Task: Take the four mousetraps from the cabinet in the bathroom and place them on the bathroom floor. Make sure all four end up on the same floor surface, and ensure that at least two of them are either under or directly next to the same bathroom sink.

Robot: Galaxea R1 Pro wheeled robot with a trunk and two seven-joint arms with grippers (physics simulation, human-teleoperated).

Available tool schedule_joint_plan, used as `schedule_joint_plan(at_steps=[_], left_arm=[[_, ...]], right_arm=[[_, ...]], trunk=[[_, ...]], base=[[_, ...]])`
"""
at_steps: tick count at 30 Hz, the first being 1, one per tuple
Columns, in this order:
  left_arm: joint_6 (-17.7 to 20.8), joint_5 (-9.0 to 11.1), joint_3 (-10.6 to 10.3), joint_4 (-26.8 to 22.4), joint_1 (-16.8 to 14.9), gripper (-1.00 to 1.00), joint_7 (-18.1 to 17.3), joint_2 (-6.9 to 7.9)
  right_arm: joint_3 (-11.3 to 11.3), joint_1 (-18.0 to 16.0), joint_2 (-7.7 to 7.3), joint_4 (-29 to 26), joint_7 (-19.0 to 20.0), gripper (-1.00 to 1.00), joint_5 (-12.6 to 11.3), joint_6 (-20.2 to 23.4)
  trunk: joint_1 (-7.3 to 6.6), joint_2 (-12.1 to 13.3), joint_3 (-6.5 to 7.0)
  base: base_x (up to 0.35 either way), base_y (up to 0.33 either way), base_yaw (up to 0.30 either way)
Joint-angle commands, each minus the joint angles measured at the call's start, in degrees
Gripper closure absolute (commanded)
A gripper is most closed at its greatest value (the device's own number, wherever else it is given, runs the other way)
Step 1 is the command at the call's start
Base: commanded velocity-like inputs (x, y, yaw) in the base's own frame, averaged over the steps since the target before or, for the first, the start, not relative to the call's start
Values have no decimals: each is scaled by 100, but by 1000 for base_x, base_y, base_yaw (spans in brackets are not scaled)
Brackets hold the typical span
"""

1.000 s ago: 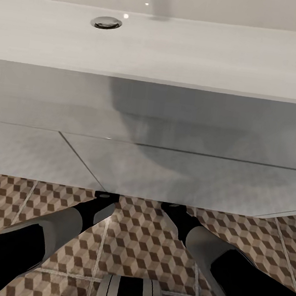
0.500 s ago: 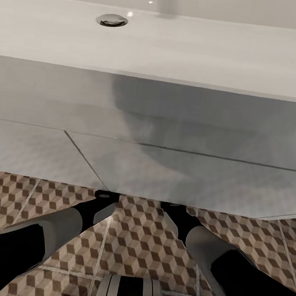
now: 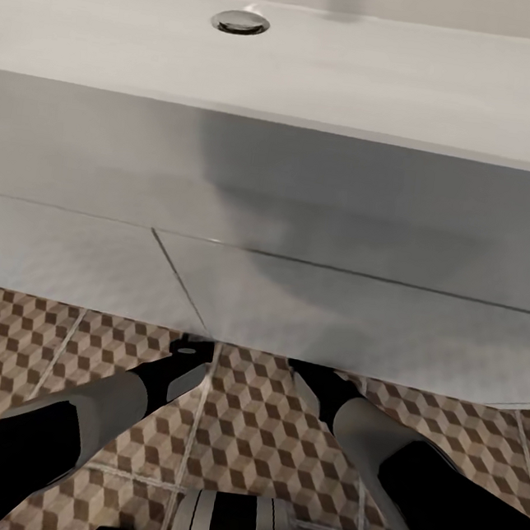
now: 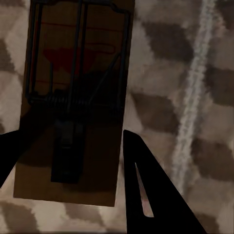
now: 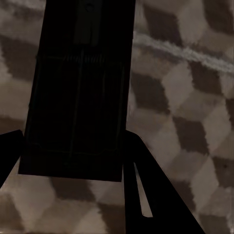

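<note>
Head view — sink (image 3: 323, 65): wide white trough basin with a chrome drain (image 3: 240, 21) near its back wall. Below it the white vanity front (image 3: 334, 307), 2 doors meeting at a slanted seam. Below that, the bathroom floor (image 3: 245, 428), cube-patterned tiles with pale grout. Both forearms reach forward and down, their ends passing under the vanity's lower edge, so this view hides both sets of fingers and whatever they carry.

Left wrist view — left gripper (image 4: 68, 161): 2 dark fingers, one at each long edge of a mousetrap (image 4: 73, 102) and closed against it. The trap is a flat brown slab with a wire spring, a bar frame and a red mark on its face. Cube-patterned floor and 1 pale grout line lie behind it. Whether the slab touches the tiles cannot be told.

Right wrist view — right gripper (image 5: 73, 156): 2 dark fingers likewise pressed to the sides of a second mousetrap (image 5: 80, 92), which sits in deep shadow — its wire parts are only faintly legible. Patterned tiles and a grout line lie behind; contact with the floor cannot be told.
</note>
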Motion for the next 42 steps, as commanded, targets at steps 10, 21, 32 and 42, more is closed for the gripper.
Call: schedule_joint_plan(at_steps=[10,21,32,42], left_arm=[[38,-11,-39,-7,-6,100,37,4],[38,-11,-40,-9,-6,100,39,4],[38,-11,-40,-13,-6,100,37,4],[38,-11,-38,-13,-6,100,39,4]], right_arm=[[72,-189,-1,-23,-28,100,-23,1],[72,-189,-1,-23,-28,100,-24,-9],[72,-189,-1,-24,-28,100,-20,-9],[72,-189,-1,-15,-28,100,-16,-7]], trunk=[[-1,-2,-27],[-1,-2,-68],[-1,-2,-119],[-1,-2,-123]], base=[[0,0,38],[0,0,-182],[0,0,-217],[0,0,-16]])
